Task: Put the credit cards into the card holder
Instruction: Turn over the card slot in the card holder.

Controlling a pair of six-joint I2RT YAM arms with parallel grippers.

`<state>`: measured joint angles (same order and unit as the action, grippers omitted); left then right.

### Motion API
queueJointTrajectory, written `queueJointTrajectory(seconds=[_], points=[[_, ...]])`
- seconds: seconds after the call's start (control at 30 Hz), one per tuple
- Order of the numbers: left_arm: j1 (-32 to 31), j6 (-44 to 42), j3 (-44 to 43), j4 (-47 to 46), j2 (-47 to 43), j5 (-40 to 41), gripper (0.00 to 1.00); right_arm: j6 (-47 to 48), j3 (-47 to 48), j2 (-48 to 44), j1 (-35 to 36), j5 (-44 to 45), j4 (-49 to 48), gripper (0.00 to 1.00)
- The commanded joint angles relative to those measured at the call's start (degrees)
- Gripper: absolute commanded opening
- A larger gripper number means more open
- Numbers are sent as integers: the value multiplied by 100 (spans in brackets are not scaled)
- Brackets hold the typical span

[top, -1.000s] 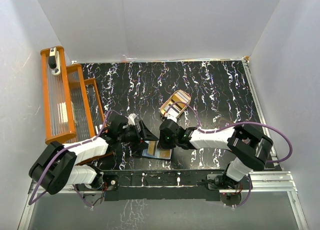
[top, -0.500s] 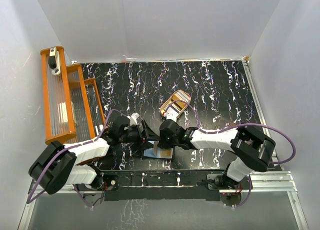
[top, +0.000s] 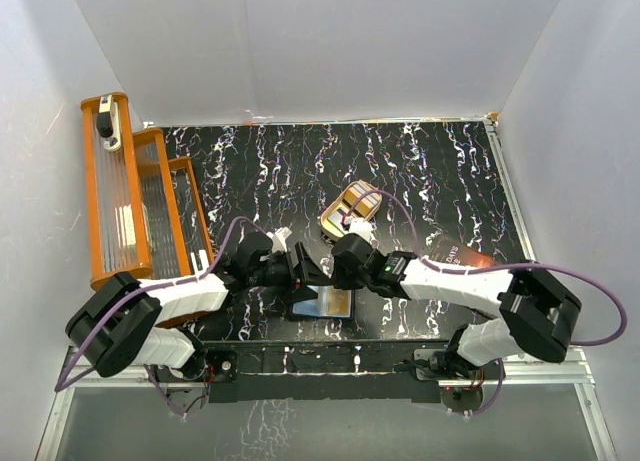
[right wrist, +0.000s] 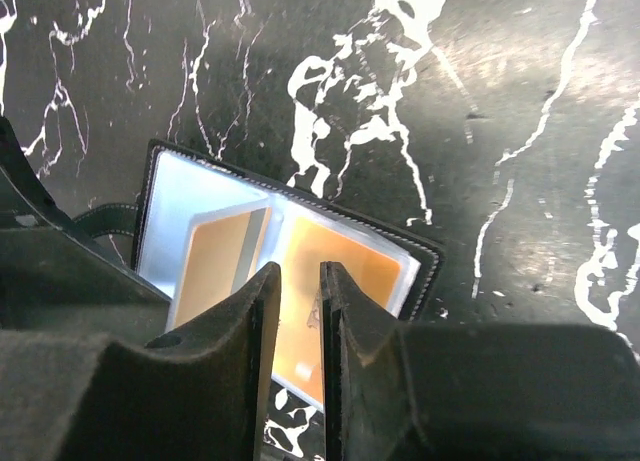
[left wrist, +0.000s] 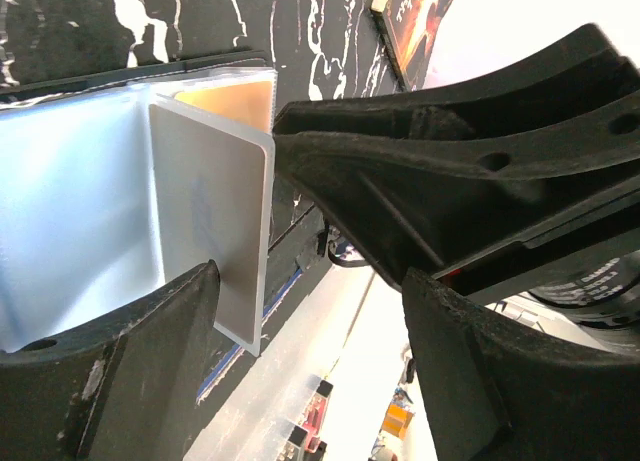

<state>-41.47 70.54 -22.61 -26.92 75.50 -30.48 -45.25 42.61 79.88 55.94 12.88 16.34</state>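
Directly beneath both claws, at the near edge of the table (top: 420,171), the card holder (top: 322,303) lies open with its clear sleeves facing up. Left claw (left wrist: 305,281) — released: its fingers (left wrist: 150,371) stand wide apart and grip nothing. A pale sleeve leaf of the holder stands on edge between them, close against one finger and well clear of the other, with its lower end over the holder's pale sleeve. Right claw (right wrist: 301,281) — jaws parted by a narrow slot, wider than a card's edge, with nothing visibly clamped in it. In the left wrist view its tip sits at the pale leaf's upper corner; whether it touches cannot be told. Below the right claw's slot, two gold-orange cards (right wrist: 345,281) sit in the sleeves, one on each side of the fold; the one on the left claw's side shows a grey stripe. Beyond the right claw, to its outer side, a dark flat sheet (top: 460,253) with pale lettering lies on the table. Farther out, past both claws, a tan oval tray (top: 327,221) holds further cards (top: 355,203), too small to count. Farthest, off the left claw's outer side, an orange rack (top: 130,201) stands at the table's edge
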Motion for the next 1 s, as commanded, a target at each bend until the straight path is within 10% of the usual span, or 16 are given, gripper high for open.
queueJointTrajectory(seconds=[0.0, 0.47, 0.97], points=[[-192, -54, -274, -221, 139, 99, 72, 16, 78, -422, -212, 526, 378, 22], [-493, -514, -592, 144, 472, 230, 72, 1379, 661, -1080, -2170, -111, 706, 33], [-452, -2507, -1736, 4174, -920, 2449, 73, 2961, 2799, 1048, -2627, -77, 936, 55]])
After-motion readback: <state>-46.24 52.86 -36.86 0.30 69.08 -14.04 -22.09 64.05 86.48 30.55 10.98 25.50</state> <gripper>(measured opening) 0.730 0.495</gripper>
